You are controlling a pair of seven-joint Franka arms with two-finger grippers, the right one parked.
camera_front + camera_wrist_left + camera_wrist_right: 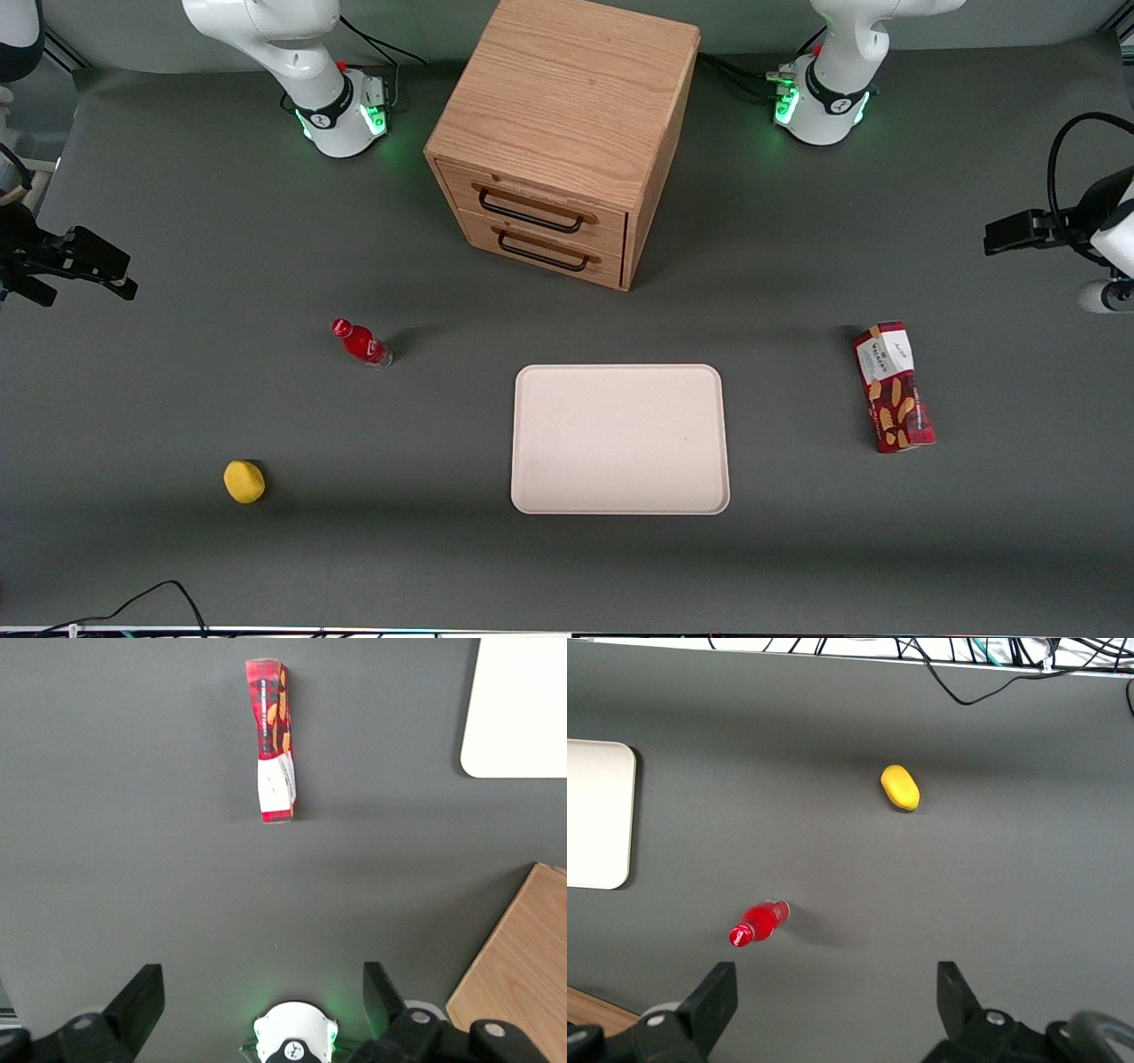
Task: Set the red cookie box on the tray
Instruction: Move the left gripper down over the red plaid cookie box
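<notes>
Red cookie box (pixel 894 387) — slim dark-red cardboard carton printed with tan cookies, white label panel at the end farther from the front camera — lying flat on the dark grey table (pixel 177 399), toward the working arm's end. Well apart from the large cream-white rectangular tray (pixel 620 439) with rounded corners and low rim, nothing on it. Left arm's black two-finger gripper (pixel 264 997) raised over the table's edge at the working arm's end, farther from the front camera than the box; fingers spread wide, gripping nothing. Light oak two-drawer cabinet (pixel 567 133) with black handles standing farther from the front camera than the tray. Small red bottle (pixel 361 343) and yellow lemon-shaped object (pixel 244 481) toward the parked arm's end.
</notes>
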